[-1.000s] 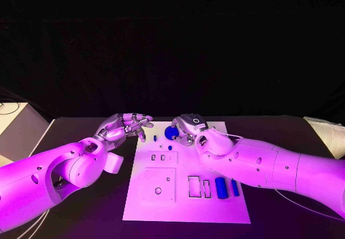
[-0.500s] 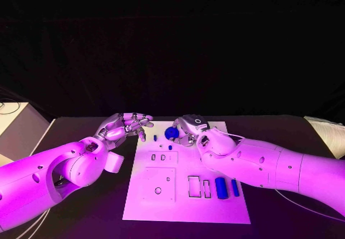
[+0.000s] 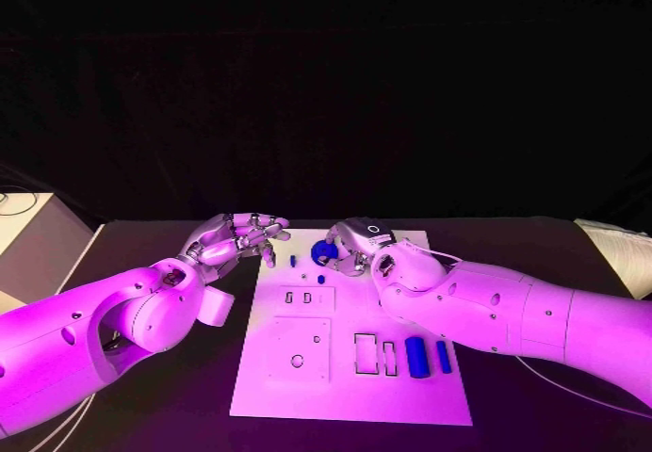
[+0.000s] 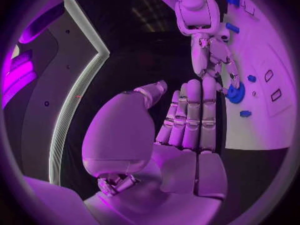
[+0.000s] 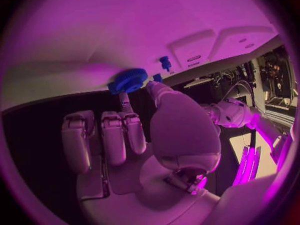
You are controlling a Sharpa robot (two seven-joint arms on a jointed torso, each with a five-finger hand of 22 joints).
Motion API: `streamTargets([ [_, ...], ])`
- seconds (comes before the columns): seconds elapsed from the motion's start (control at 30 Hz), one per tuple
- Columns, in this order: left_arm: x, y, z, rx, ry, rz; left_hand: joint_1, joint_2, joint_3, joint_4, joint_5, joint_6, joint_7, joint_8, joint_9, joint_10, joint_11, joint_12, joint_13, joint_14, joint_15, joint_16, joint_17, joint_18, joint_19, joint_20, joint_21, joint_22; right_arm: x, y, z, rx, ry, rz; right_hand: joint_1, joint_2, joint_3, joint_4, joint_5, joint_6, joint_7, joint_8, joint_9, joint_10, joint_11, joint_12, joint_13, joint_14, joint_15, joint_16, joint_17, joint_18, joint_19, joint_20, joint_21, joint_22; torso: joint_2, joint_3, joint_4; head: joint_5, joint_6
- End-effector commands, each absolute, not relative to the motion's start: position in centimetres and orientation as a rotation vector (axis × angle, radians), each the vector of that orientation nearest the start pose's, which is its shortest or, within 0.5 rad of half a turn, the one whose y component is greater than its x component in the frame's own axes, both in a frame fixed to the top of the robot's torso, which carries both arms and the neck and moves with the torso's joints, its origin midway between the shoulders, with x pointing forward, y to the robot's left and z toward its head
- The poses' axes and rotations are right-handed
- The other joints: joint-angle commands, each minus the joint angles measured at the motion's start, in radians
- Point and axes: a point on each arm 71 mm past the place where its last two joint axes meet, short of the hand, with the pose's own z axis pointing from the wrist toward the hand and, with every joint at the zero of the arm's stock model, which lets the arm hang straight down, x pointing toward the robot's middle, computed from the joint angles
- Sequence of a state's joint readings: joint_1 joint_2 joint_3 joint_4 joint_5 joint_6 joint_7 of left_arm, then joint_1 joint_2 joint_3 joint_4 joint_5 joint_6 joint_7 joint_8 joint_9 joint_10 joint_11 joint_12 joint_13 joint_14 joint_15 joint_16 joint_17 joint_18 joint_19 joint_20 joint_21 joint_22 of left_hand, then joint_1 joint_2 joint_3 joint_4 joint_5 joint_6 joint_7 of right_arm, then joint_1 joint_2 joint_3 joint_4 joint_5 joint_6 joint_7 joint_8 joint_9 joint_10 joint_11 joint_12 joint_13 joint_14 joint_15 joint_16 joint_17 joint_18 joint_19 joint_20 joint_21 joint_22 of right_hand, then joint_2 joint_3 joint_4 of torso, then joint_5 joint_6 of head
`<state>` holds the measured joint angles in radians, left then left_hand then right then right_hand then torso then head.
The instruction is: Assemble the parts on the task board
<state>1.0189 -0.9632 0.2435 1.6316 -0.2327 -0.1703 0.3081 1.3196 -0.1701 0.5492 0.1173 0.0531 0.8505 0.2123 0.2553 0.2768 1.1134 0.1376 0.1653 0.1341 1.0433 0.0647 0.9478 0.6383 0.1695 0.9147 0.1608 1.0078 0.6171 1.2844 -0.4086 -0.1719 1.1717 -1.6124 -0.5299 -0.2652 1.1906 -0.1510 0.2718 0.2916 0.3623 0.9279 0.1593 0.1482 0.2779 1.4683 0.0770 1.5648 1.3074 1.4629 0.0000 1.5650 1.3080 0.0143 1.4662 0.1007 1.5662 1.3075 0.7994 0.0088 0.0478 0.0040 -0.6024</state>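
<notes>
At the far end of the task board, we are seeing the right hand reaching down onto a round blue gear, its fingers curled around it. In the right wrist view the gear is sitting at the tips of the thumb and a finger and touching the white plate, so we are reading it as pinched between them, with the other fingers bent in alongside. The left wrist view is showing the same gear under the right hand's fingertips, on the board near its far edge.

The left hand is hovering just beside the board's far left corner, over the black desk, with its fingers loosely apart and nothing in them; in its own wrist view the fingers are lying side by side and straight, clear of any part.

Just near of the gear, two small blue pegs are standing on the board. Closer to us, at the board's right side, two blue bars are lying side by side, next to a pair of rectangular slots. Left of those we are seeing a raised square plate with small holes, and beyond it a smaller plate with two narrow slots.
</notes>
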Motion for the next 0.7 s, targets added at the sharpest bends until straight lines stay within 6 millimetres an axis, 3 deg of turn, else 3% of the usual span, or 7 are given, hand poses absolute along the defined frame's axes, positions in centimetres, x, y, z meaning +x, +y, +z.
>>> streamTargets([
  [0.03,46.89,23.12,-14.84,-0.928,1.450,-1.668,0.003,0.007,0.004,0.000,-0.004,-0.004,-0.002,-0.004,0.001,-0.008,-0.001,-0.002,0.002,-0.004,0.000,-0.004,-0.001,0.015,-0.006,0.000,-0.004,-0.001,53.29,-7.73,-19.11,-0.276,1.503,0.514,-0.016,0.003,0.010,0.000,0.006,0.007,0.001,-0.007,0.001,0.103,0.001,0.006,0.263,0.107,0.001,0.004,0.258,-0.014,0.105,0.003,0.005,0.263,0.000,-0.0004,-0.0001,0.001,-0.001],
  [0.7,46.89,23.20,-14.84,-0.927,1.448,-1.664,0.002,0.007,0.005,0.000,-0.003,-0.006,-0.001,-0.005,0.001,-0.011,0.000,-0.002,0.001,-0.003,0.000,-0.005,-0.002,0.015,-0.006,0.001,-0.003,-0.001,52.77,-8.45,-18.96,-0.264,1.495,0.524,-0.026,-0.003,0.014,-0.001,0.007,0.012,0.001,-0.006,0.002,0.103,0.001,0.006,0.263,0.108,0.002,0.005,0.261,-0.014,0.105,0.004,0.005,0.263,0.000,0.0002,-0.0018,0.002,-0.002],
])
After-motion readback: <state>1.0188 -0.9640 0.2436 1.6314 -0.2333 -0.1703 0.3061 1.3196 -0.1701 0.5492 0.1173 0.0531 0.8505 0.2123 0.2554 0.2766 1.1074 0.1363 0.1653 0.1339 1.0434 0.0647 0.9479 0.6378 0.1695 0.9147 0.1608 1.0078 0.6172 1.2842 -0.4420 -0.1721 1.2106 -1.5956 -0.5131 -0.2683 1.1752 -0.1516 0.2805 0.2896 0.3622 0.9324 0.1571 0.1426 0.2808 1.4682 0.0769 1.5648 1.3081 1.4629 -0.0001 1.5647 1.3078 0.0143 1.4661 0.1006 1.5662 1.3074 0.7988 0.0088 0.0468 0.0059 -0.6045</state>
